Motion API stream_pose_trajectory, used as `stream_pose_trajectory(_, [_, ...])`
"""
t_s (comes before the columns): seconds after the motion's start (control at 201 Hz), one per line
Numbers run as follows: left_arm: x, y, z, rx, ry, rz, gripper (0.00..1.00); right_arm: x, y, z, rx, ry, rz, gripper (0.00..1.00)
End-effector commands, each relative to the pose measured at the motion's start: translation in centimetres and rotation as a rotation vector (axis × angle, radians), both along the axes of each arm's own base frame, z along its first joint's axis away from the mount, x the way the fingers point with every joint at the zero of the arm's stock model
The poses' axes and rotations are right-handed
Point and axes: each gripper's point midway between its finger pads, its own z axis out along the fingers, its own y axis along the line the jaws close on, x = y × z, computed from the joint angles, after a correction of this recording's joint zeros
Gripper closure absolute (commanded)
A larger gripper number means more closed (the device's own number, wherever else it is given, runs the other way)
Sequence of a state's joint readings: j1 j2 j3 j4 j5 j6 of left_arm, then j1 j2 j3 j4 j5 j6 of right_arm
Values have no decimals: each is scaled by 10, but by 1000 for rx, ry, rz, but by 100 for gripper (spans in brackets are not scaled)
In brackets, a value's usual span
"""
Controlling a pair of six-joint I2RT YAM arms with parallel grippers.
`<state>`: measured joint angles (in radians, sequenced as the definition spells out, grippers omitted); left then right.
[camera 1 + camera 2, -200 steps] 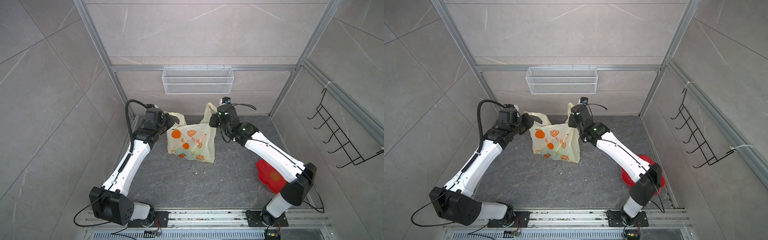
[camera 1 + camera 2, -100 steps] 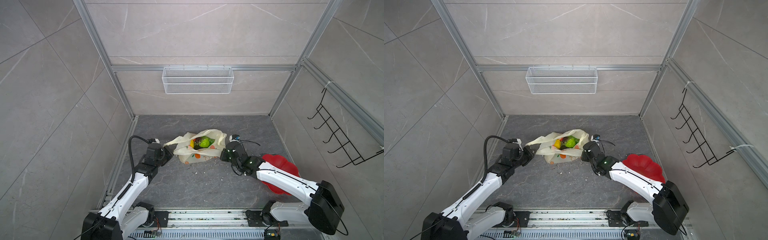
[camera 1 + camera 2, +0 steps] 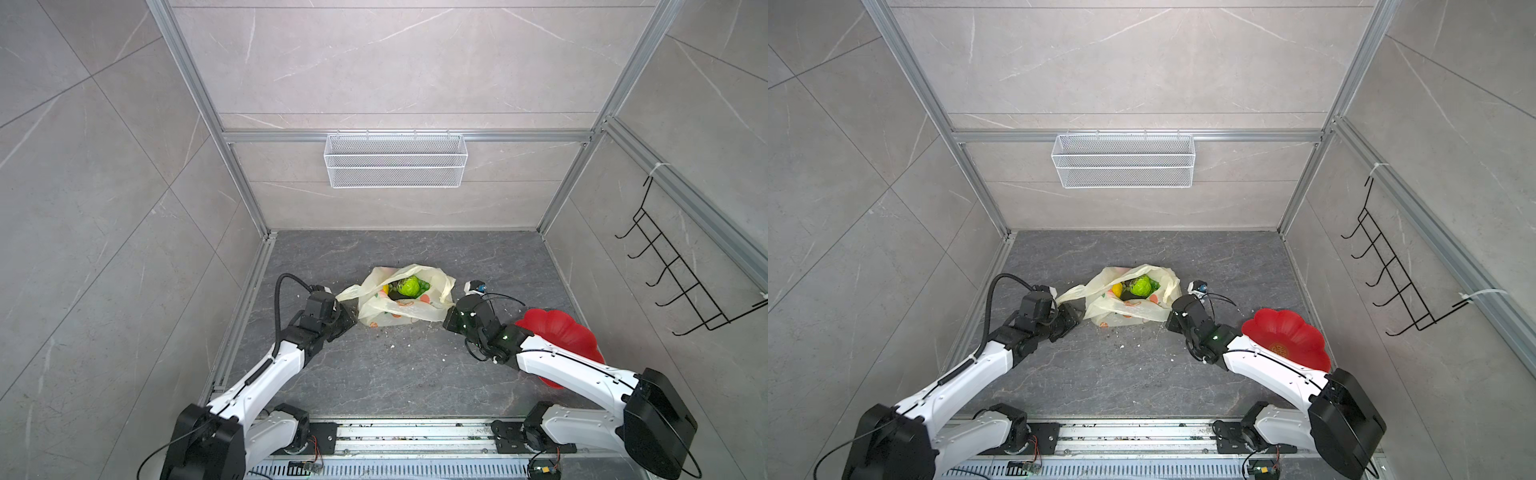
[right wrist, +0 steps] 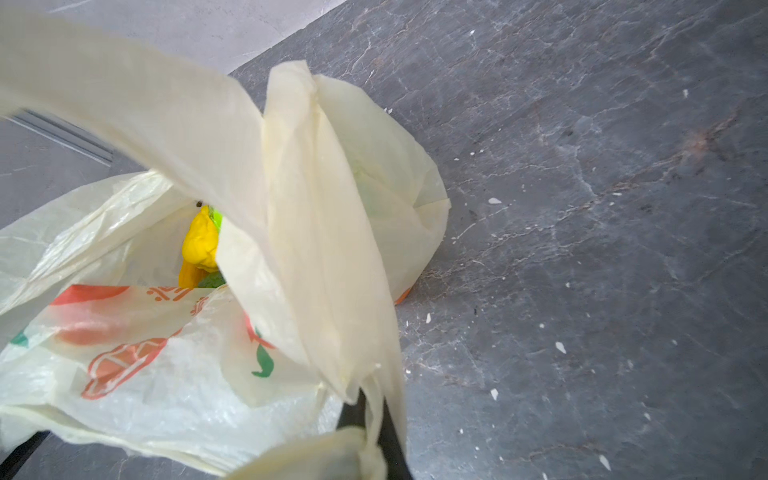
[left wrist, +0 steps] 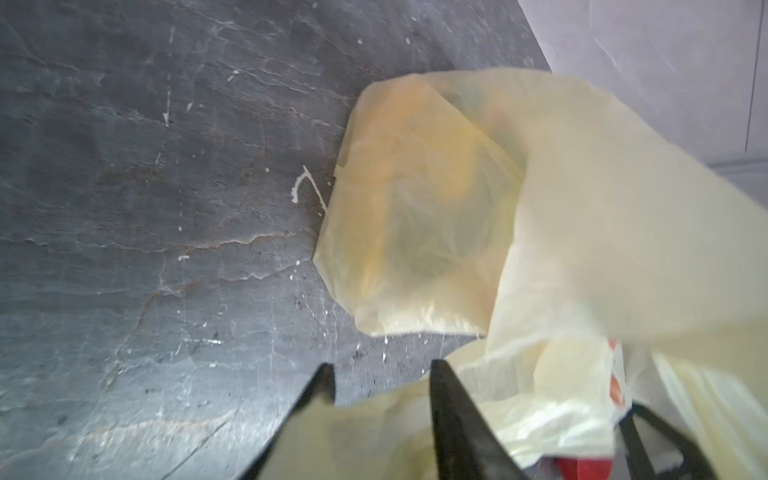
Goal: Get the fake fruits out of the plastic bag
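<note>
Since earlier frame arms dropping low; plastic bag [image 3: 395, 311] lying on floor [image 3: 374, 378], centre of both top views, mouth gaping; left gripper [image 5: 380, 374] jaws standing apart; right gripper [image 4: 370, 419] clamping on bag rim; fake fruits [image 3: 410, 286] showing inside. Best: keeping right pinch taut, left entering from above.

arms [image 3: 266, 374]: white links, black joints | cable [image 3: 277, 303]: black | left hand [image 5: 382, 368]: black

place: robot lab test cell | evidence: aluminium-profile frame [image 3: 407, 136], grey tile panels [image 3: 395, 62], mesh basket [image 3: 395, 166] upper centre, two white arms [image 3: 266, 374] on bottom-edge rail [image 3: 415, 433]
</note>
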<state>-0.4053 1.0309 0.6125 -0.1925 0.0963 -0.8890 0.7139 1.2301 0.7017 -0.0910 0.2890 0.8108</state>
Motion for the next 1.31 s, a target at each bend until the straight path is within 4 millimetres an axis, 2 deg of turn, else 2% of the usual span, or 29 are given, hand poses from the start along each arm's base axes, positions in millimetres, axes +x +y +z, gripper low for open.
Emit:
stream_pose_trajectory(0.0, [-14, 11, 18, 67, -61, 2, 51, 6, 13, 19, 34, -39, 45, 100])
stream_pose_trajectory(0.249, [-46, 22, 52, 161, -187, 31, 44, 8, 20, 24, 27, -49, 72, 100])
stream_pose_trajectory(0.374, [-56, 22, 77, 185, -245, 43, 44, 9, 22, 23, 22, -47, 78, 100])
stream_pose_trajectory(0.518, [-62, -4, 116, 168, -328, -11, 44, 8, 20, 23, 13, -47, 77, 100])
stream_pose_trajectory(0.632, [-57, -41, 134, 178, -332, -89, 44, 5, 16, 23, -1, -49, 71, 100])
stream_pose_trajectory(0.842, [-13, -94, 122, 291, -264, -115, 35, -4, 8, 24, -13, -60, 67, 100])
stream_pose_trajectory(0.961, [11, -109, 100, 376, -192, -105, 29, -10, 8, 23, -18, -63, 75, 100])
stream_pose_trajectory(1.096, [29, -112, 70, 446, -111, -83, 23, -16, 11, 20, -37, -67, 96, 100])
stream_pose_trajectory(1.305, [45, -90, 48, 529, -63, -1, 20, -22, 7, 13, -53, -70, 91, 100])
